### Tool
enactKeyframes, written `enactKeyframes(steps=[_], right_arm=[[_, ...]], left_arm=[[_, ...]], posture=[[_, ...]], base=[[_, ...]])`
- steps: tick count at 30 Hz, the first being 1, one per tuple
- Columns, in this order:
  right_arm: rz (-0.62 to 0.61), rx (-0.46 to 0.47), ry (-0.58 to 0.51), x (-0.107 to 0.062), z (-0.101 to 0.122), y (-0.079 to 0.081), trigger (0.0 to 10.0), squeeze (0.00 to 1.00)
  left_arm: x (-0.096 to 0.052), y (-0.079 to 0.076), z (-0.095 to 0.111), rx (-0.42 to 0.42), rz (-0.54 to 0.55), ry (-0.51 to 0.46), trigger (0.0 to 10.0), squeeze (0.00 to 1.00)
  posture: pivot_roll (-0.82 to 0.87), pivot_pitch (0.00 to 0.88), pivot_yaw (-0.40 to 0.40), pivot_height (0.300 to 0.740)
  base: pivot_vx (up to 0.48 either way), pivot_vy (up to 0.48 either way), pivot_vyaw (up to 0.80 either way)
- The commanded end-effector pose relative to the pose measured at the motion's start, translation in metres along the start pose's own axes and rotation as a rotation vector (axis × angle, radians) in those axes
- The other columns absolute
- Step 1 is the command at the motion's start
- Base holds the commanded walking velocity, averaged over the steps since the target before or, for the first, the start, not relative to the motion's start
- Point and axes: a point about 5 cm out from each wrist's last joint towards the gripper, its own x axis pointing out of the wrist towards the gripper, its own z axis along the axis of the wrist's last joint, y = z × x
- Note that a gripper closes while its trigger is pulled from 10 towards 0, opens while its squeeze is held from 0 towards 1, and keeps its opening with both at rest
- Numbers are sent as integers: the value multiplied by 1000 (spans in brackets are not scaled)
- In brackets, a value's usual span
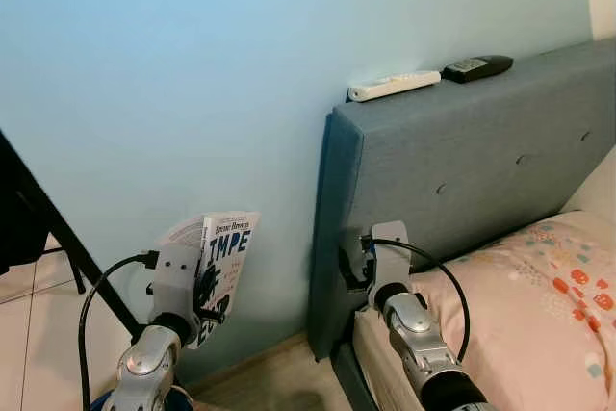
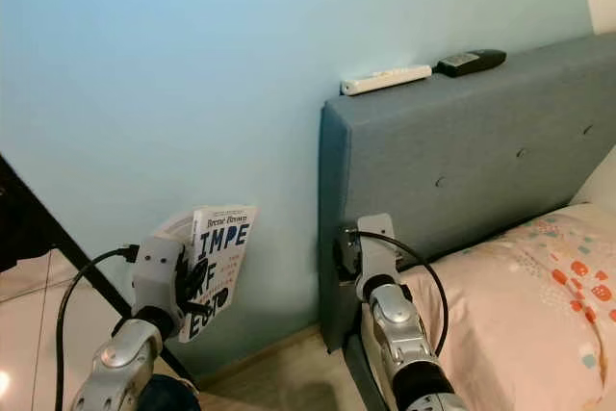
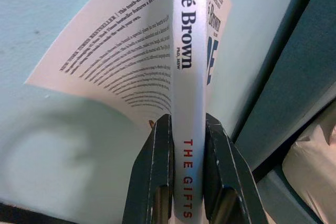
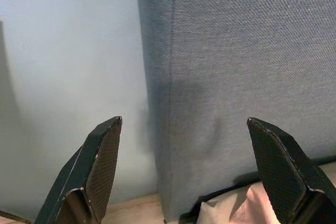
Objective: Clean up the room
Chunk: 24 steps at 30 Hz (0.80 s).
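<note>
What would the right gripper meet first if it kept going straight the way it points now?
Most likely the left edge of the grey-blue headboard. The open right gripper aims at that edge, where the headboard meets the pale blue wall. Nothing lies between them, though depth is hard to judge.

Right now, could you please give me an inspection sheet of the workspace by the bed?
Surface: wooden floor at the foot of a blue wall; no table seen.
Job's things: white paperback book, held upright near the wall, its cover fanned open.
Clutter: white remote and black remote lying end to end on top of the grey headboard.
Grippers: left gripper shut on the book's spine; right gripper open, empty, pointed at the headboard's edge.
Cables: black cable looping from the left wrist; another over the right wrist.
Surroundings: bed with pink patterned bedding; black slanted stand on the left.
</note>
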Motion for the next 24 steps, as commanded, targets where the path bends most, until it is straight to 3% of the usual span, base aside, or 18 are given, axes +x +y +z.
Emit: enactKeyframes(steps=[1,24], right_arm=[[-4,11,19,-3,-6,0,10000,0],[1,21,30,-3,-7,0,10000,0]], left_arm=[[-1,5,0,18,15,2,10000,0],[-1,-4,-4,10,-66,24,10000,0]], posture=[[42,88,1,740],[41,95,-5,740]], base=[[0,0,0],[0,0,-768]])
